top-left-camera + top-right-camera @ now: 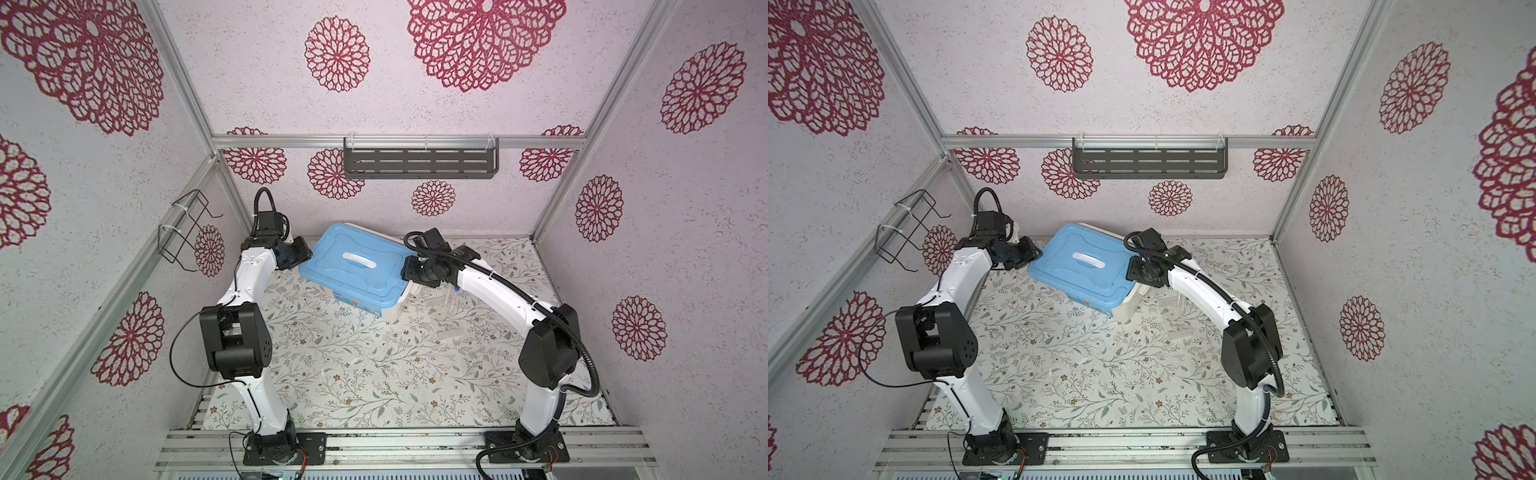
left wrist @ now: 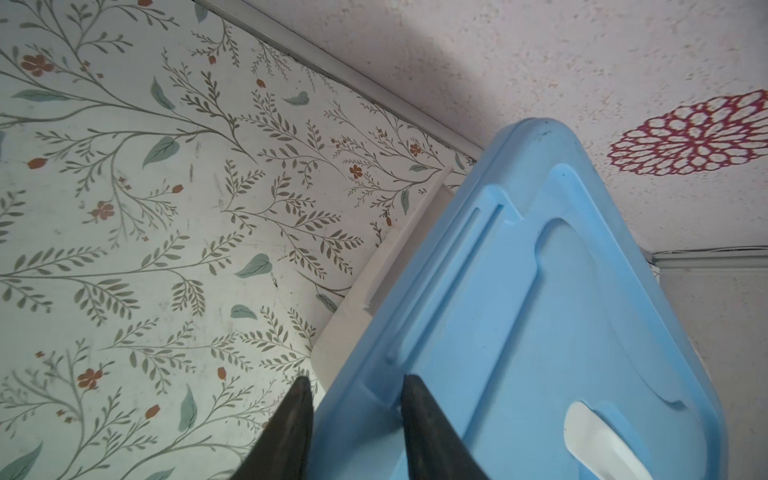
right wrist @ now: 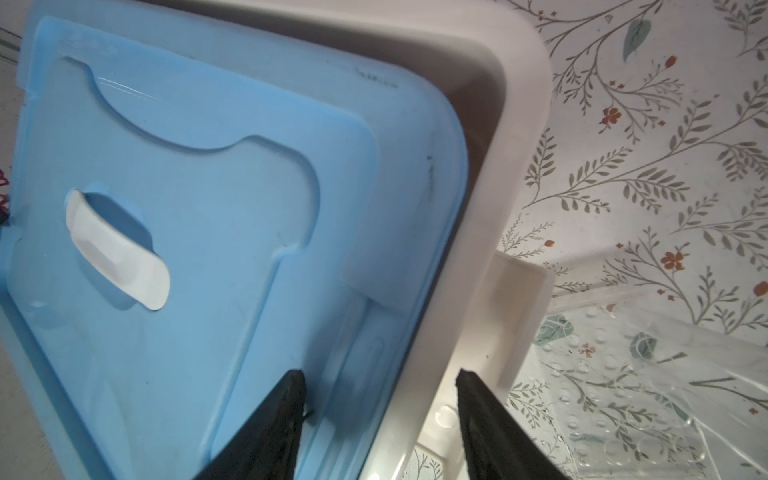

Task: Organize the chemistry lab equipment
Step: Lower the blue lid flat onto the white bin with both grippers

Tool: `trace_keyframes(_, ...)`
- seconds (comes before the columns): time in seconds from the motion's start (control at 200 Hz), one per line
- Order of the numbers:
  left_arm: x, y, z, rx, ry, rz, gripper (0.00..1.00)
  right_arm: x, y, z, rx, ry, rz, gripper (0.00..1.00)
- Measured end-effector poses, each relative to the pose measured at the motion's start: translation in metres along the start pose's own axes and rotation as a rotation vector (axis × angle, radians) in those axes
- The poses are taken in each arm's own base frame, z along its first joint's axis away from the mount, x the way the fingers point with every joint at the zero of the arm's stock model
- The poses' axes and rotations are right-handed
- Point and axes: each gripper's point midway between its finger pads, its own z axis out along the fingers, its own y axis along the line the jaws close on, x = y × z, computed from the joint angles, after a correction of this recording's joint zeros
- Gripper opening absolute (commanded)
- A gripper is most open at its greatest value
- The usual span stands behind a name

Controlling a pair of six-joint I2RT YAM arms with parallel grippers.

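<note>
Where the left wall rises beside the floral table (image 1: 374, 374), item one: black wire rack (image 1: 187, 230), hung on that wall.
Item two: left gripper (image 1: 306, 254), at the left edge of the blue lid (image 1: 332, 272). In its wrist view the fingers (image 2: 415, 415) stand apart astride that edge, one over the lid, one outside it; whether they pinch it cannot be told.
Item three: white box (image 1: 390, 309), far centre of the table, with the lid lying skewed on top and its white handle (image 1: 360, 261) upward.
Item four: right gripper (image 1: 405, 270), at the lid's right edge. Its fingers (image 3: 282, 415) are apart, one on the lid, one outside the box's rim; grip cannot be told.
Item five: clear dimpled piece (image 3: 623, 374), lab equipment, on the table just right of the box, near the right gripper.
</note>
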Motion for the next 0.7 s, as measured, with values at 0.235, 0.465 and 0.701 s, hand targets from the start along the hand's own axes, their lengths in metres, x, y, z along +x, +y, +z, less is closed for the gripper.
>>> trace_keyframes(0.235, 0.003, -0.01, 0.007, 0.068, -0.009, -0.013, 0.36, 0.003, 0.008, -0.002, -0.046, 0.031, 0.037, 0.63)
trace_keyframes(0.465, 0.008, -0.015, 0.008, 0.106, -0.009, -0.019, 0.35, 0.003, 0.009, -0.002, -0.055, 0.038, 0.059, 0.64)
trace_keyframes(0.701, 0.009, -0.018, 0.008, 0.095, -0.009, 0.007, 0.39, 0.002, 0.005, -0.002, -0.037, 0.025, 0.077, 0.6)
